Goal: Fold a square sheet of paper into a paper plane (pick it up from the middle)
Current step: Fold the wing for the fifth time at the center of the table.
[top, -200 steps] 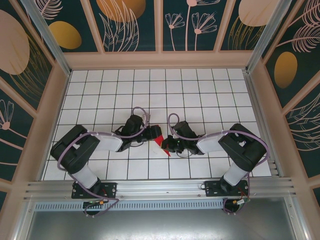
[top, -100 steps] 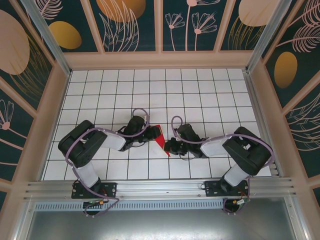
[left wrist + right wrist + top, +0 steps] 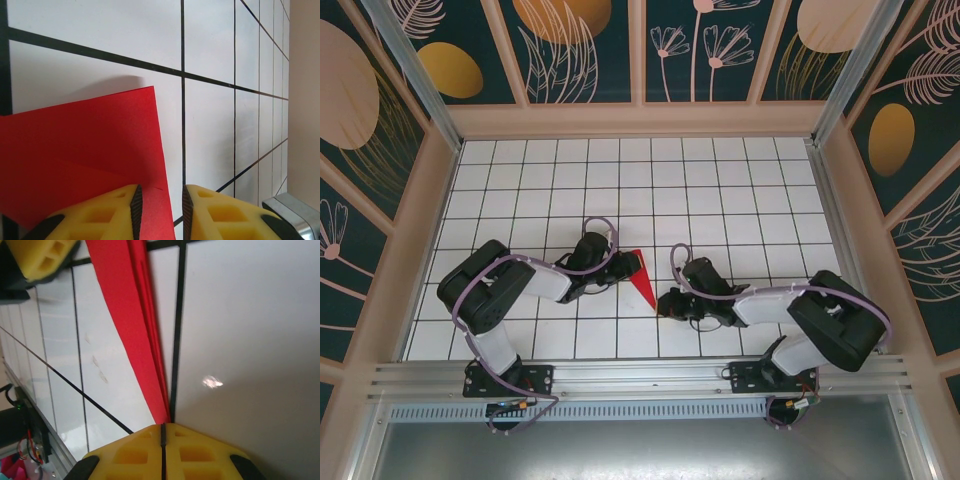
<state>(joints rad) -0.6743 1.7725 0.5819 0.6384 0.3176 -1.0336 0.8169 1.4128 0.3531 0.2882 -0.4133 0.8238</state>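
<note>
Gridded table [image 3: 520,190]: the paper plane [image 3: 640,277] lies flat near its middle, between the two arms, with its sharp tip toward the bases. Left gripper [image 3: 160,212] is parted by a narrow gap, and the plane's side edge lies in that gap. Right gripper [image 3: 162,440] has its fingers pressed together right at the tip; cannot tell whether it pinches it.

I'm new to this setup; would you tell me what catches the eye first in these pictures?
The bright red folded paper sheet stands out, lying as a narrow pointed wedge on the white black-gridded tabletop between the two arms. The right gripper, its yellow fingers pressed shut, meets the paper's sharp tip, while the left gripper hovers slightly open over the edge of its broad end.
</note>
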